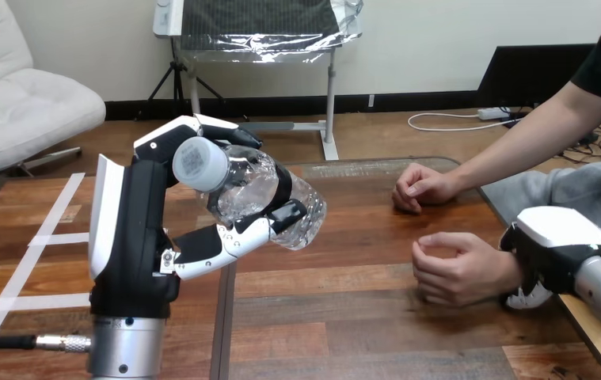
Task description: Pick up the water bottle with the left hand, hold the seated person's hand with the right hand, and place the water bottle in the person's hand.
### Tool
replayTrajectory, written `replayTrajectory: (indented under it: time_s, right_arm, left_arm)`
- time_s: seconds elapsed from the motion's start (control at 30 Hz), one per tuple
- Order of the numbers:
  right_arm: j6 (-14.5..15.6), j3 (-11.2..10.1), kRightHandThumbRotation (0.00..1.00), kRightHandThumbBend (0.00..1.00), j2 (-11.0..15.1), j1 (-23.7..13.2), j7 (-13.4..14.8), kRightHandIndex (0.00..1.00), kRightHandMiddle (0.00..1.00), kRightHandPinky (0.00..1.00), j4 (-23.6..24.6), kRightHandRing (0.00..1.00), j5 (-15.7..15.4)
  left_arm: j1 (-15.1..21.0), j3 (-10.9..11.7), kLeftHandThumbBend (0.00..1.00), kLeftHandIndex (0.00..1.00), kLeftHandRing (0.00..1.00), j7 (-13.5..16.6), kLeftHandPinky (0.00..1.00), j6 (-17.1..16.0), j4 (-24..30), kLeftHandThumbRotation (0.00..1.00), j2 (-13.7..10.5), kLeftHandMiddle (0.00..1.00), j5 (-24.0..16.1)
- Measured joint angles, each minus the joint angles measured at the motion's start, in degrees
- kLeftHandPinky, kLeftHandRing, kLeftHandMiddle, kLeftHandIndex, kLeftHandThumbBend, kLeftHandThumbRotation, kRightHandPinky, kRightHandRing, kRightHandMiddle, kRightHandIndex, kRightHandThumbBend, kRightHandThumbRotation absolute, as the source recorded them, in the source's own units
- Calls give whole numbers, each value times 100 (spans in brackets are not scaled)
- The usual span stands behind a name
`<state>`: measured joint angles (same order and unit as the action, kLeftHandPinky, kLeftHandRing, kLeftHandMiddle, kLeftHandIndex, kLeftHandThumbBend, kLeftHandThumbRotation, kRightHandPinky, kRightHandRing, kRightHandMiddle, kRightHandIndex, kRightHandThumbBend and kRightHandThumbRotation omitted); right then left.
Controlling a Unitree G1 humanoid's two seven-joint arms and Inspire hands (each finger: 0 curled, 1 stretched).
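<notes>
Head view: bottle (251,187) in left hand (135,237)

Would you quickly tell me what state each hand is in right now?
Left hand: shut on the bottle.
Right hand: shut on the person's wrist.

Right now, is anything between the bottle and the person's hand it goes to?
Nothing visible. Only bare table lies between the bottle, held up in the left hand, and the person's nearer hand. That hand is loosely curled, with the right hand at its right side.
</notes>
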<state>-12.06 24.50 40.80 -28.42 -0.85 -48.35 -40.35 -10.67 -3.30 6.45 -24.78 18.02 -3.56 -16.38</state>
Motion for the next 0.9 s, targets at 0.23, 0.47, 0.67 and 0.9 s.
replayTrajectory:
  time_s: [0.23,0.47,0.67,0.9]
  right_arm:
    - [-40,-153,0,73,4,98,84,38,33,15,198,24,52]
    - [-139,-293,0,72,26,145,97,34,29,13,311,21,176]
    - [-140,-407,0,72,56,165,78,32,27,12,489,19,210]
    - [-144,-492,0,75,135,183,78,31,27,12,753,19,221]
  left_arm:
    - [8,-13,63,48,41,-38,39,20,-1,0,1,45,1]
    - [34,-14,62,49,41,-86,40,47,-1,0,1,45,12]
    - [72,-25,61,49,40,-131,39,52,-4,0,3,45,20]
    - [127,-37,62,49,40,-148,38,65,-7,0,13,44,18]
